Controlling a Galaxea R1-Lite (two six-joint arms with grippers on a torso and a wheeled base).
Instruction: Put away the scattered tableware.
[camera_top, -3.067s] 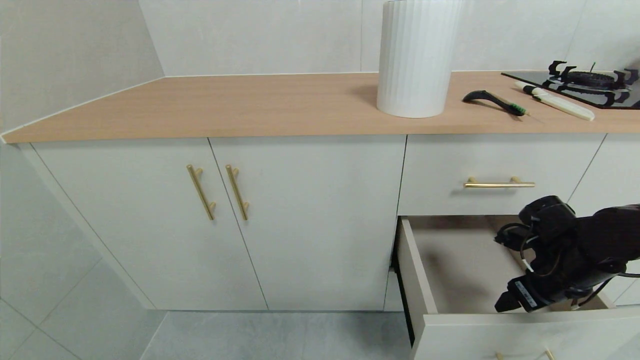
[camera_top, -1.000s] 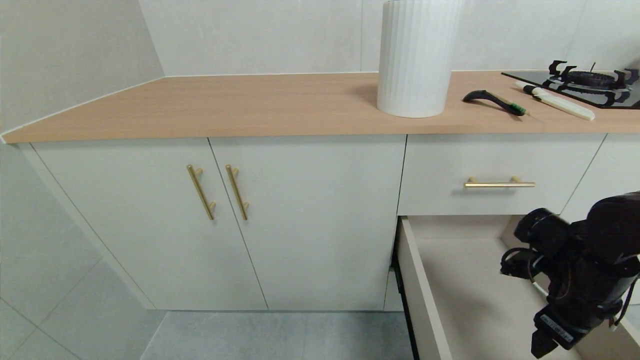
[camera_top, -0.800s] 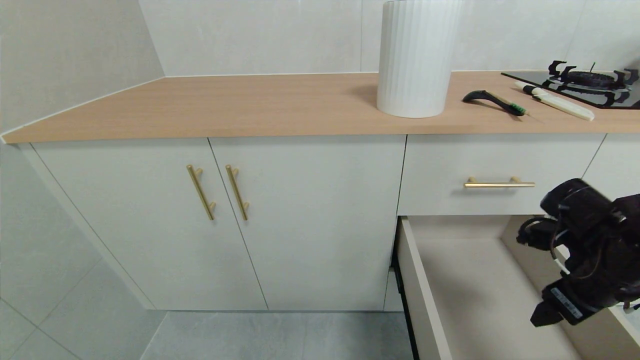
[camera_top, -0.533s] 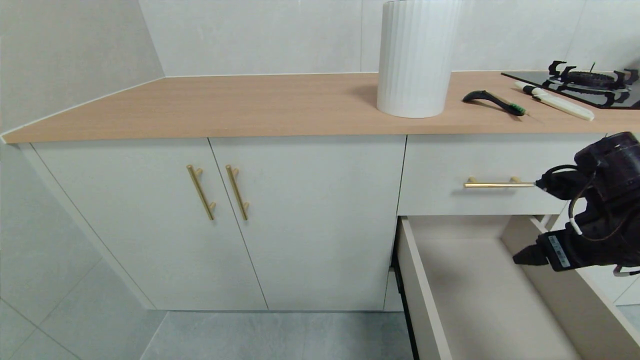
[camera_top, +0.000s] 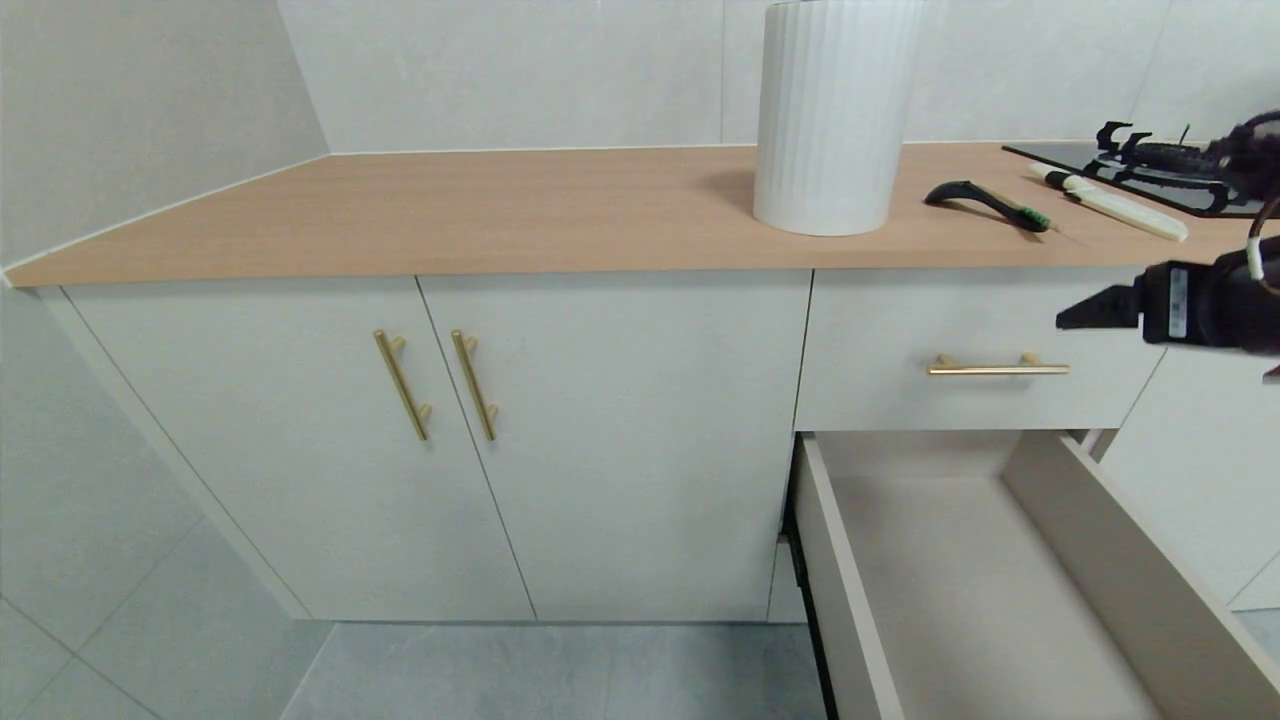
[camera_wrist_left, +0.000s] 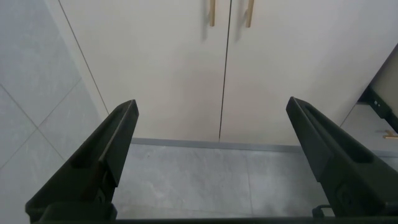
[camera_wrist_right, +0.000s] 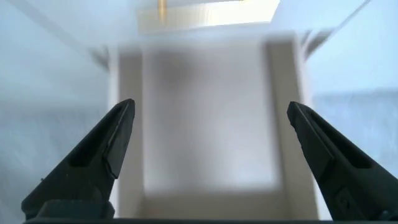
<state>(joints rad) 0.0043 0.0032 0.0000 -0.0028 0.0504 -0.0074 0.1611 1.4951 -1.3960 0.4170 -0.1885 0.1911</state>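
Right hand (camera_top: 1066, 320), fingers (camera_wrist_right: 102, 158) apart, above drawer (camera_top: 836, 572)

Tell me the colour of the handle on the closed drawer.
The drawer handle is brushed gold; the head view shows it best.

So we've got a kitchen corner here: large pale grey wall tiles (camera_top: 520, 70) on the back and left side, and a light wooden countertop (camera_top: 500, 210) running along them. Under it sits an off-white double-door cabinet (camera_top: 600, 440) with two upright brass bar handles (camera_top: 402, 384). Right of that there's a closed off-white drawer front (camera_top: 900, 320) with a horizontal brass handle (camera_top: 998, 369), and below it a beige-lined drawer (camera_top: 840, 590) pulled out. The grey tiled floor (camera_top: 550, 670) is underneath, and a black glass gas hob (camera_top: 1160, 165) is set into the counter's far right end.
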